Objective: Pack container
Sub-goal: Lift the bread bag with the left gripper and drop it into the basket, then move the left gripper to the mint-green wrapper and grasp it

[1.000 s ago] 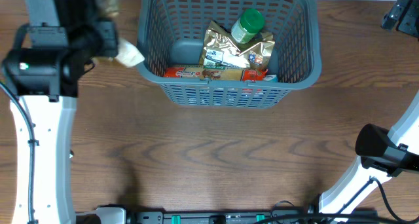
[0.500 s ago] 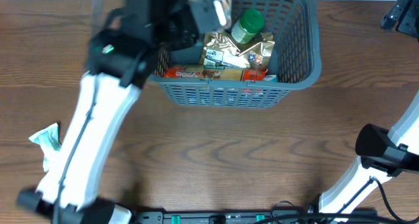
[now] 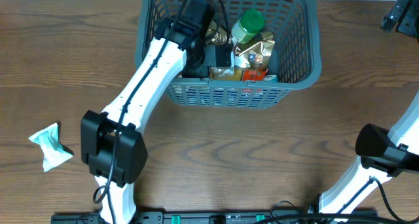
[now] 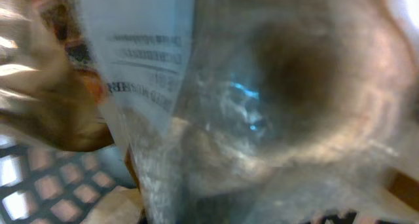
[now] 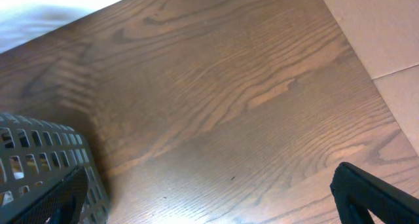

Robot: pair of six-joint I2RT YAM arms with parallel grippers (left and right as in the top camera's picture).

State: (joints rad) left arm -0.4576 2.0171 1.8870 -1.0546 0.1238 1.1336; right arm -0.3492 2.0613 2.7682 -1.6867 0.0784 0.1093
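The basket sits at the bench's 12 o'clock edge, its long axis running from 9 to 3 o'clock. The left arm reaches in over the near wall, and the left pincer hangs inside, over the left-centre of the floor. From above the wrist hides the jaws, and the left wrist camera shows only a clear printed wrapper pressed close to the lens, so I cannot tell whether that pincer is clenched on it or has let go.

At 3 o'clock of the pincer a green-capped bottle, a gold foil pouch and a red packet crowd the basket's right half. Any free floor therefore seems to lie at the pincer's 9 o'clock (the arm covers most of it).

One crumpled pale packet lies on the bench at 8 o'clock of the basket, close to the left arm's base. The right pincer waits at the 2 o'clock corner, fingers spread and empty, well apart from that packet. The left arm is likely better placed to fetch it.
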